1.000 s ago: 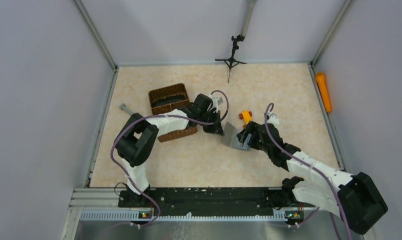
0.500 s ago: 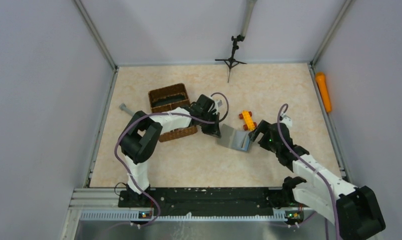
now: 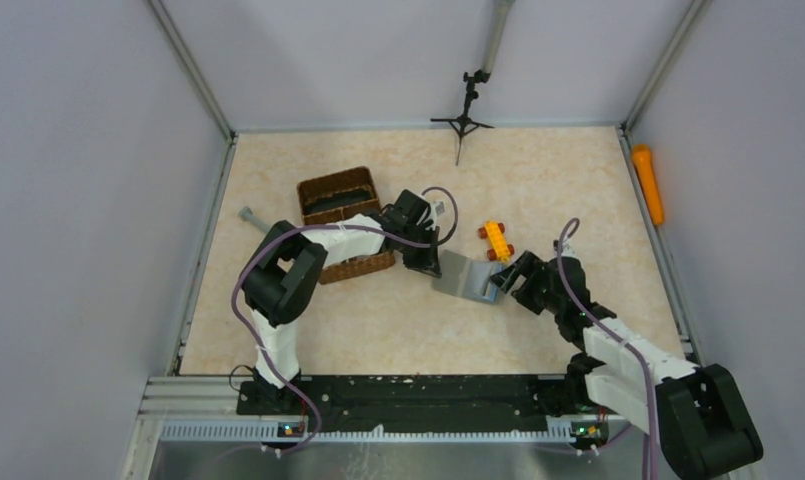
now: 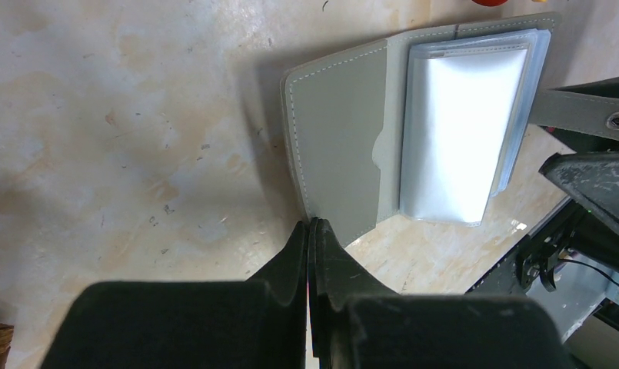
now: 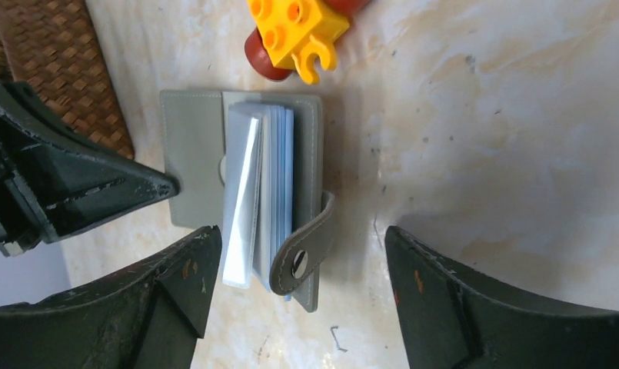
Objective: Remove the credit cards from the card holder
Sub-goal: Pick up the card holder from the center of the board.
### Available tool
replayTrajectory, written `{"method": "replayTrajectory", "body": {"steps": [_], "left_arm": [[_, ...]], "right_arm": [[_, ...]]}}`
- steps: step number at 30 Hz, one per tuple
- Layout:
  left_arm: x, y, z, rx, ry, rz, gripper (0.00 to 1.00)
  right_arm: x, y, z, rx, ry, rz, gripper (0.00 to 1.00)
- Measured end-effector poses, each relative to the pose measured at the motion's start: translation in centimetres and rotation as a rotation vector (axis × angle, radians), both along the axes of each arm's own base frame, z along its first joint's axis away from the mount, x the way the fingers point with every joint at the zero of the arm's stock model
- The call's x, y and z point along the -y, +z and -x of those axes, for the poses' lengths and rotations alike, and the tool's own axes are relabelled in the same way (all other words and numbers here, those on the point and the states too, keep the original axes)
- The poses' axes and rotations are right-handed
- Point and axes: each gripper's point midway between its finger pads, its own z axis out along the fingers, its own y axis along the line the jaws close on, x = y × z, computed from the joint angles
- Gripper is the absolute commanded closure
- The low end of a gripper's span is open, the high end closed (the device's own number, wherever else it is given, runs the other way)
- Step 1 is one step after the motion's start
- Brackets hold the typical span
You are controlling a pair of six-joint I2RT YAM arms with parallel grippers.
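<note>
In the overhead view, the flat grey folding card holder [image 3: 466,277] is lying open on the beige marbled table [image 3: 378,330] at the middle of the frame. The left gripper [image 3: 429,263] is resting at its left edge, and the right gripper [image 3: 508,284] is hovering at its right edge. A brown wicker basket [image 3: 334,186] is sitting left of centre, under the left arm. A yellow toy brick with red wheels [image 3: 495,240] is lying just above the holder.

In the left wrist view, the left gripper [image 4: 312,231] is showing its jaws pressed fully together at the bottom centre. Its tips are meeting the lower edge of the card holder [image 4: 341,138], whose grey cover is spreading across the upper middle. A stack of clear plastic sleeves [image 4: 460,131] is lying on the holder's right half. Glare is hiding any credit cards inside them.

In the right wrist view, the right gripper [image 5: 302,240] is holding its jaws wide apart along the bottom, with nothing between them but the holder's near end. The card holder [image 5: 191,165] is lying at the centre, its sleeves [image 5: 256,192] fanning upward. Its snap strap [image 5: 306,250] is curling off the lower right corner. The left gripper [image 5: 83,188] is touching the cover's left edge. The toy brick [image 5: 298,27] is sitting at the top and the basket [image 5: 52,69] at the upper left
</note>
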Motion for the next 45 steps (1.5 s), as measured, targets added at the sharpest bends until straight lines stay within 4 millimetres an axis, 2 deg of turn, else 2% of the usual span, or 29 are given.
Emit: {"method": "replayTrajectory", "body": {"steps": [9,18,23,31,34,41,43,45], "left_arm": [[0.0,-0.1,0.0,-0.005,0.0,-0.004,1.0],[0.1,-0.4,0.2,-0.021,-0.007,-0.001,1.0],[0.2,-0.3,0.2,-0.021,-0.009,0.003,1.0],[0.7,0.0,0.8,-0.033,-0.039,0.027,1.0],[1.0,0.2,1.0,-0.03,-0.056,0.041,1.0],[1.7,0.7,1.4,-0.034,-0.085,0.081,0.84],[2.1,0.8,1.5,-0.025,-0.093,0.092,0.75],[2.2,1.0,1.8,-0.013,-0.099,0.104,0.62]], "right_arm": [[-1.4,-0.8,1.1,-0.03,0.056,-0.079,0.55],[-2.4,-0.5,0.9,-0.024,0.093,-0.125,0.69],[-2.7,-1.0,1.1,-0.044,0.11,-0.132,0.73],[-3.2,-1.7,1.4,-0.07,0.147,-0.134,0.71],[-3.4,-1.7,1.3,-0.074,0.161,-0.138,0.74],[-3.7,-0.7,0.9,-0.044,0.188,-0.143,0.9],[-3.8,-0.3,0.7,-0.027,0.195,-0.142,0.95],[-3.8,0.0,0.6,-0.014,0.197,-0.136,0.98]]}}
